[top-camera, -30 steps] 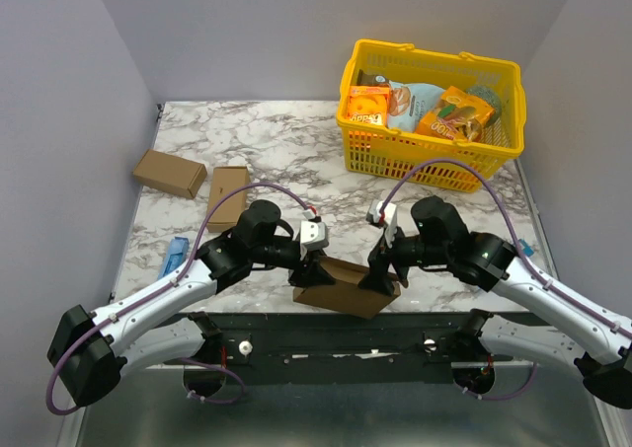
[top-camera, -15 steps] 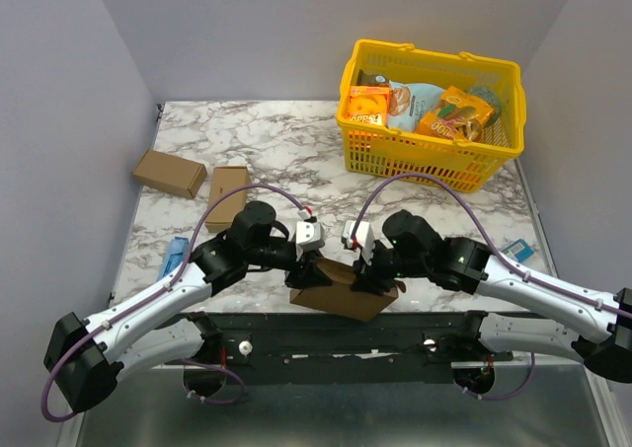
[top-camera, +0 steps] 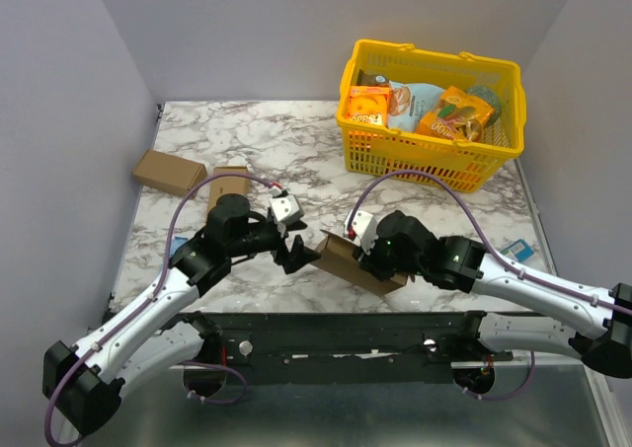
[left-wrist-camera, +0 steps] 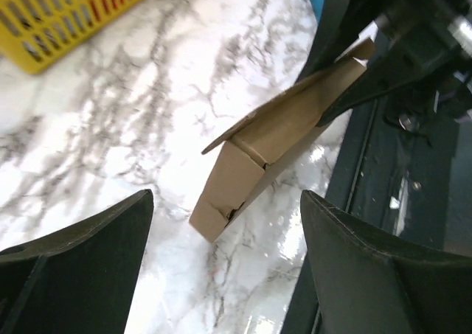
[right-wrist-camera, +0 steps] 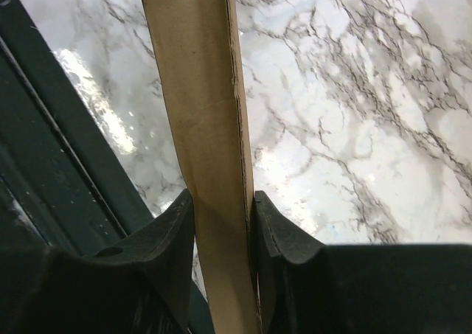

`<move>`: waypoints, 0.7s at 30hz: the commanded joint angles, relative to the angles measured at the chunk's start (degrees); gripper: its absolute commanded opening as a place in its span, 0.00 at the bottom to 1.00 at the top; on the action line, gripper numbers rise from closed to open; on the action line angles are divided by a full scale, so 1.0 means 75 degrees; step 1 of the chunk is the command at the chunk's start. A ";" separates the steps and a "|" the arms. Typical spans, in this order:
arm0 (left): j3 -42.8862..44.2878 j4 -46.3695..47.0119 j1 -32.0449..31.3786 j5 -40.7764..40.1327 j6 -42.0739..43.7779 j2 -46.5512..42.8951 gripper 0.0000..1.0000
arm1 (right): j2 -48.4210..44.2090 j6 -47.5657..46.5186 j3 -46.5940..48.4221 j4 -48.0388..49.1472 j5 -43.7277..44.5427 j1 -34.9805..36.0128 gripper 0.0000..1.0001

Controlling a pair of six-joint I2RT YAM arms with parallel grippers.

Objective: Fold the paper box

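The paper box (top-camera: 339, 256) is a partly folded brown cardboard piece near the table's front edge, and it sits tilted. My right gripper (top-camera: 368, 260) is shut on its right end. In the right wrist view the box (right-wrist-camera: 199, 105) stands edge-on, pinched between both pads of the right gripper (right-wrist-camera: 221, 201). My left gripper (top-camera: 299, 257) is open just left of the box and does not touch it. In the left wrist view the box (left-wrist-camera: 269, 138) lies beyond the widely spread fingers of the left gripper (left-wrist-camera: 226, 195), with a creased end flap toward me.
A yellow basket (top-camera: 434, 156) with snack packs stands at the back right. Two smaller cardboard boxes (top-camera: 170, 173) (top-camera: 228, 192) lie at the left. A blue item (top-camera: 175, 253) sits by the left edge. The dark frame rail (top-camera: 395, 321) runs along the table's front.
My left gripper has opened, let go of the paper box and drawn back to the left. The right gripper, open a second ago, stays shut on the box, whose free end now points left.
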 commanded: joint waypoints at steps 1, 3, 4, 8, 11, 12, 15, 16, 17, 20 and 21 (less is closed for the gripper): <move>0.0456 0.0311 0.0339 -0.0477 -0.0271 -0.0264 0.86 | 0.0112 -0.0460 0.0412 -0.0277 0.0745 0.0000 0.29; 0.0689 0.0359 0.0363 -0.0325 -0.0239 0.0098 0.78 | 0.0182 -0.0647 0.0470 -0.0242 0.0628 0.0000 0.29; 0.0795 0.0312 0.0363 -0.0290 -0.0192 0.0273 0.76 | 0.0217 -0.0694 0.0494 -0.0242 0.0604 0.0000 0.29; 0.1276 0.0194 0.0351 -0.0045 0.0088 0.0930 0.73 | 0.0322 -0.0742 0.0553 -0.0242 0.0393 0.0012 0.29; 0.1428 0.0090 0.0293 0.0260 0.0381 0.1141 0.73 | 0.0276 -0.0695 0.0553 -0.0242 0.0311 0.0012 0.29; 0.1545 -0.0039 0.0269 0.0412 0.0510 0.1224 0.73 | 0.0218 -0.0683 0.0553 -0.0242 0.0276 0.0012 0.29; 0.1756 -0.0484 0.0164 0.0799 0.0850 0.1446 0.77 | 0.0158 -0.0660 0.0518 -0.0242 0.0182 0.0012 0.29; 0.1803 -0.0567 0.0117 0.0951 0.0898 0.1493 0.78 | 0.0135 -0.0660 0.0518 -0.0253 0.0170 0.0000 0.29; 0.1827 -0.0730 0.0105 0.1045 0.0991 0.1610 0.78 | 0.0123 -0.0648 0.0518 -0.0253 0.0147 0.0012 0.29; 0.1991 -0.1000 -0.0012 0.1269 0.1203 0.1844 0.79 | 0.0100 -0.0648 0.0518 -0.0265 0.0100 0.0000 0.29; 0.2084 -0.1059 -0.0047 0.1269 0.1226 0.1938 0.78 | 0.0100 -0.0648 0.0529 -0.0265 0.0065 0.0000 0.29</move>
